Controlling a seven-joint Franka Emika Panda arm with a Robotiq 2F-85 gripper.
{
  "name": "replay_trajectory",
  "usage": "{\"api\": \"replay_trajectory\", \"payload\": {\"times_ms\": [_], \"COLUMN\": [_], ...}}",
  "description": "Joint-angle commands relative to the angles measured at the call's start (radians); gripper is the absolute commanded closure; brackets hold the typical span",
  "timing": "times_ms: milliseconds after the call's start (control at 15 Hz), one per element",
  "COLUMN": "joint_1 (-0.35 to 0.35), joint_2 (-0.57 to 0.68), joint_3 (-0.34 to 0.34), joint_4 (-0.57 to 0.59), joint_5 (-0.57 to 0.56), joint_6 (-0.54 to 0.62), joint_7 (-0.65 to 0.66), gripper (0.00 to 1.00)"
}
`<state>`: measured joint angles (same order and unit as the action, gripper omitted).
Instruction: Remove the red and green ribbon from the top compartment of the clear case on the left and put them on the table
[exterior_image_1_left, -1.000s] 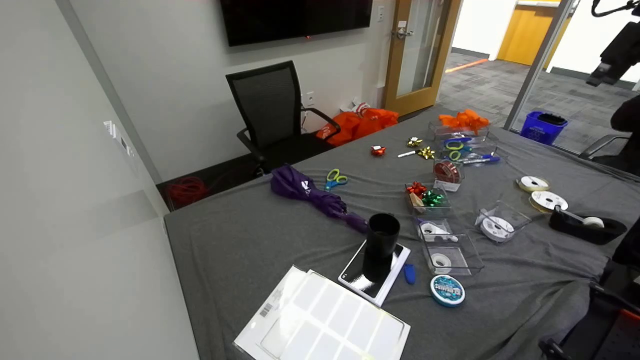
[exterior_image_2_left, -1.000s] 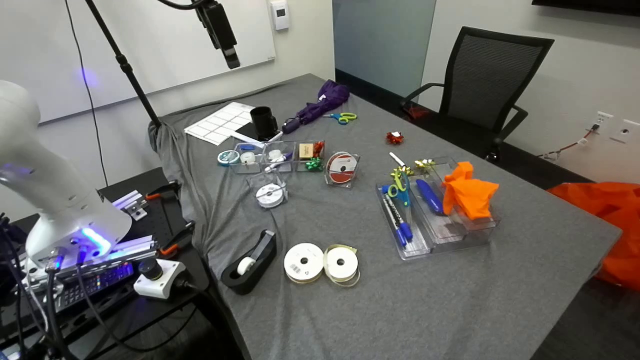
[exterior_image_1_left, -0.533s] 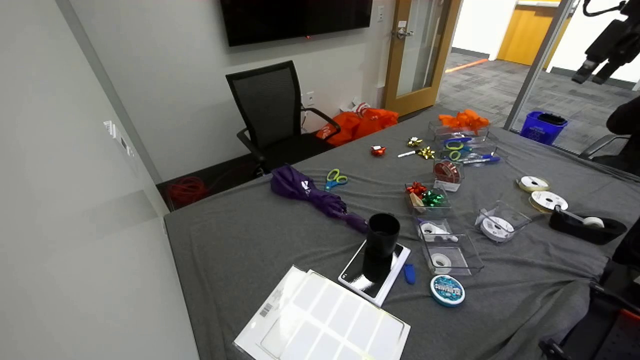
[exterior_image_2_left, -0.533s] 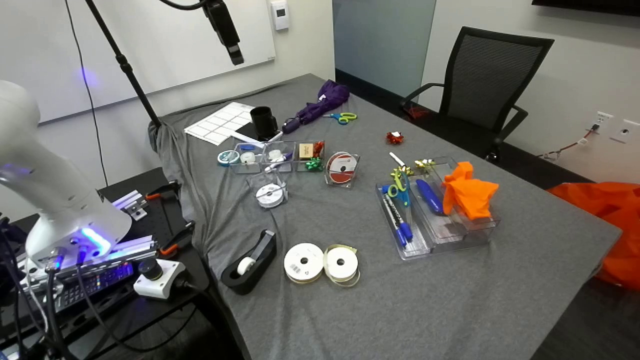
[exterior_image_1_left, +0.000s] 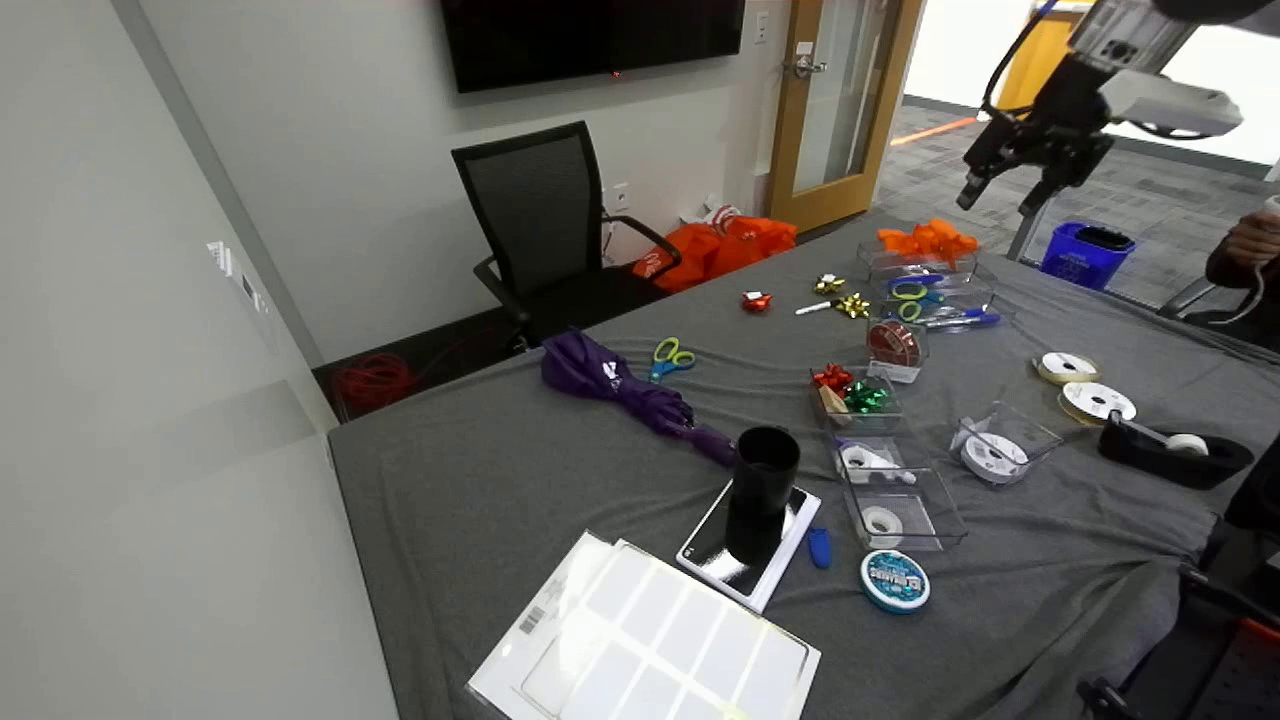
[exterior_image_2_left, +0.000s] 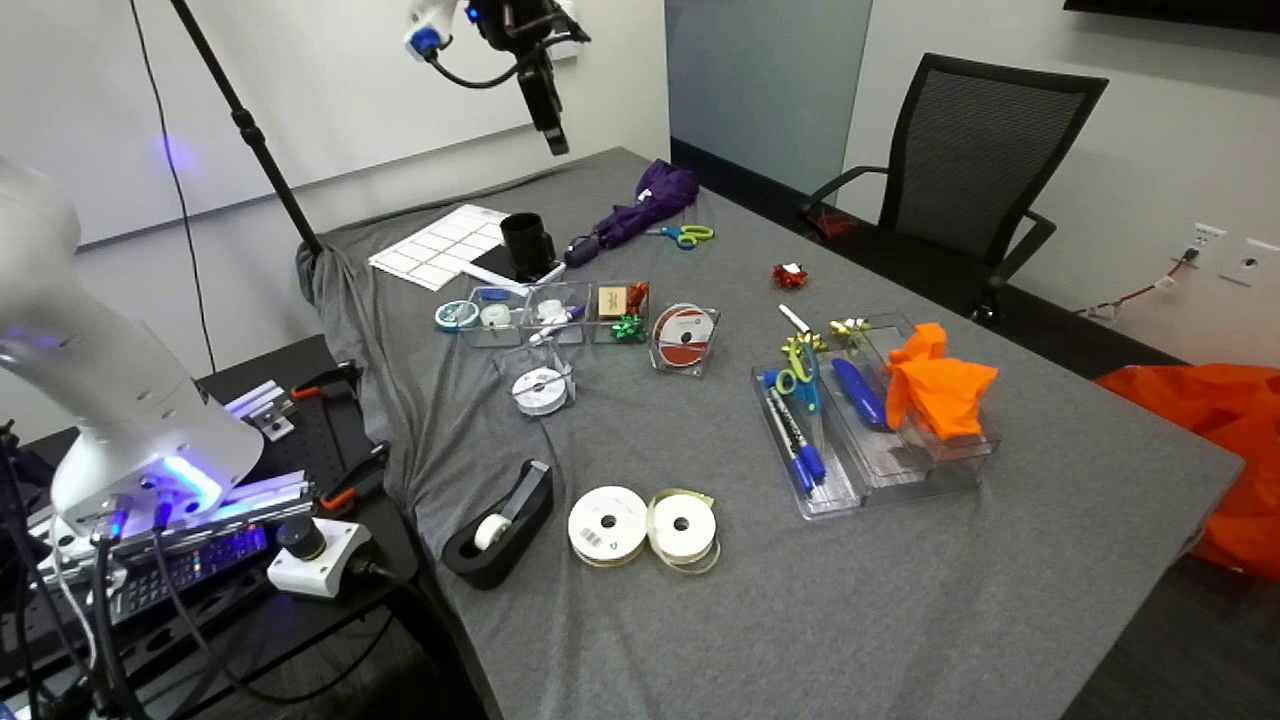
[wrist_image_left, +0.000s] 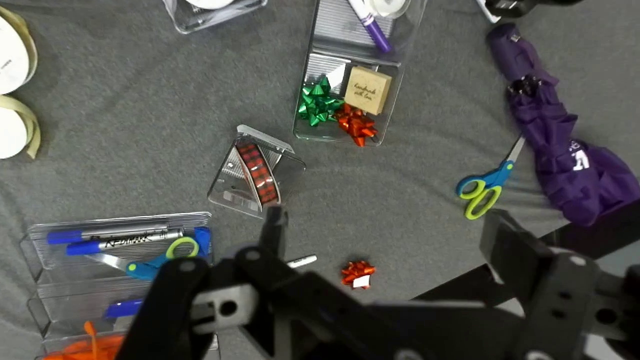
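The clear case (wrist_image_left: 336, 139) stands on the dark grey table (exterior_image_1_left: 500, 470), with its compartments in a row. Its end compartment holds a shiny green ribbon bow (wrist_image_left: 318, 103), a red ribbon bow (wrist_image_left: 356, 123) and a small wooden block (wrist_image_left: 368, 90). Both exterior views show the red bow (exterior_image_1_left: 832, 377) (exterior_image_2_left: 636, 297) and the green bow (exterior_image_1_left: 865, 397) (exterior_image_2_left: 628, 328) inside the case. My gripper (wrist_image_left: 385, 217) is open and empty, fingers wide apart. It hangs high above the table in both exterior views (exterior_image_1_left: 998, 205) (exterior_image_2_left: 558, 150), touching nothing.
A plaid ribbon spool in a clear holder (wrist_image_left: 260, 175) stands beside the case. A clear organizer (exterior_image_2_left: 920, 487) holds pens, scissors and orange cloth. A loose red bow (wrist_image_left: 358, 274), scissors (wrist_image_left: 482, 187), a purple umbrella (exterior_image_1_left: 630, 390), a black mug (exterior_image_1_left: 766, 470) and a tape dispenser (exterior_image_2_left: 500, 530) lie around.
My gripper has moved inward over the table, leftward in one exterior view and rightward in another, and more of the arm shows. A person's hand appears at an edge. Table objects are unmoved.
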<state>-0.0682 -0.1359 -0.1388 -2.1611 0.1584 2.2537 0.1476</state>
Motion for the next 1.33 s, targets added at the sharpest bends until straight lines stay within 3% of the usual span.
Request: {"api": "replay_trajectory", "payload": {"times_ms": [0,333,667,800,1267], "joint_1": [-0.009,0.011,0.022,0.020,0.021], "joint_2": [0.187,0.401,0.536,0.512,0.560], "joint_3": [0.035,0.029,0.022,0.024,0.022], "joint_4": [0.098,0.238,0.327,0.291,0.332], "joint_5": [-0.023,-0.118,-0.168,-0.155,-0.160], "joint_6": [0.086,0.094,0.060,0.088,0.082], "joint_7": [0.118,0.245,0.215,0.222,0.222], "gripper": [0.00,0.00,0.00,0.00,0.00]}}
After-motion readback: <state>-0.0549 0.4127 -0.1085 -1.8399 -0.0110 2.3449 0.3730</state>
